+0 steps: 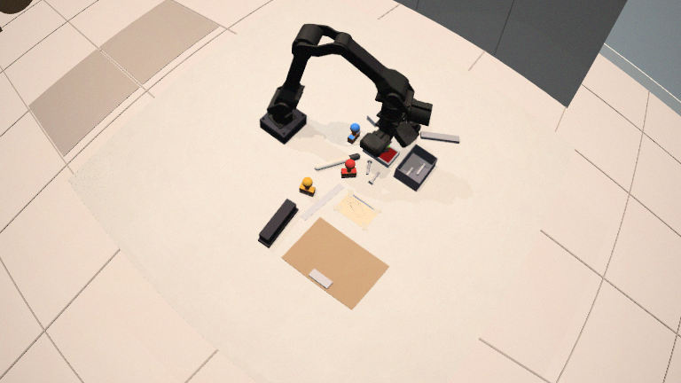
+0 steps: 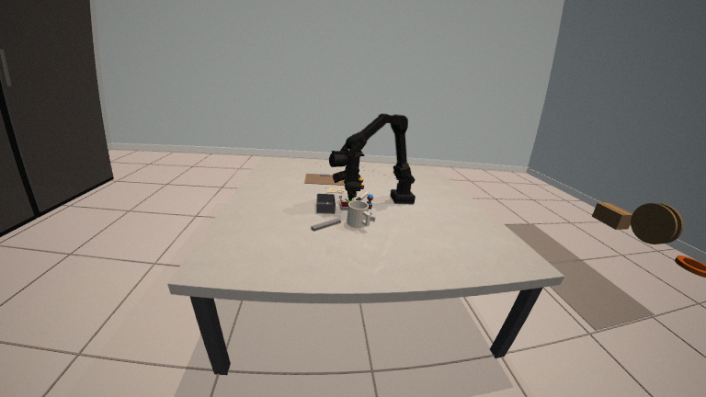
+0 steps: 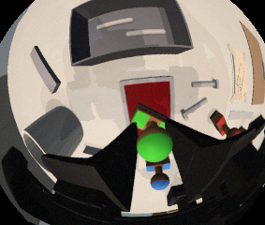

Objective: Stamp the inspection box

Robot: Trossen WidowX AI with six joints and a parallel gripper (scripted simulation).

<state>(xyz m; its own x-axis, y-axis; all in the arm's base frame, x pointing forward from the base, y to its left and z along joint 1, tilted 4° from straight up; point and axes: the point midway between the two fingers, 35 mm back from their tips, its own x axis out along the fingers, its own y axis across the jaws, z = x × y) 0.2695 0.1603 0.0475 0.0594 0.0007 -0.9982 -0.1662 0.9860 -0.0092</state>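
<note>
My gripper (image 1: 385, 145) (image 2: 353, 197) (image 3: 151, 125) is shut on the green-knobbed stamp (image 3: 154, 147). The stamp's brown and green base overlaps the near part of the red ink pad (image 1: 387, 154) (image 2: 344, 204) (image 3: 148, 96) in the wrist view. Whether its face touches the pad is hidden. A cream sheet with dark markings (image 1: 358, 215) (image 3: 238, 80) lies apart from the pad, beside a larger brown board (image 1: 341, 248) (image 3: 254, 61). The inspection box and the stamp lettering are too small to read.
A blue-knobbed stamp (image 1: 354, 128) (image 3: 159, 181), a red one (image 1: 349, 165) and a yellow one (image 1: 307, 183) stand around. A dark open tray (image 1: 415, 168) and a grey mug (image 2: 356, 214) (image 3: 59, 131) are near the pad. Two bolts (image 1: 369, 167) (image 1: 373, 176) and a black stapler (image 1: 277, 223) lie about.
</note>
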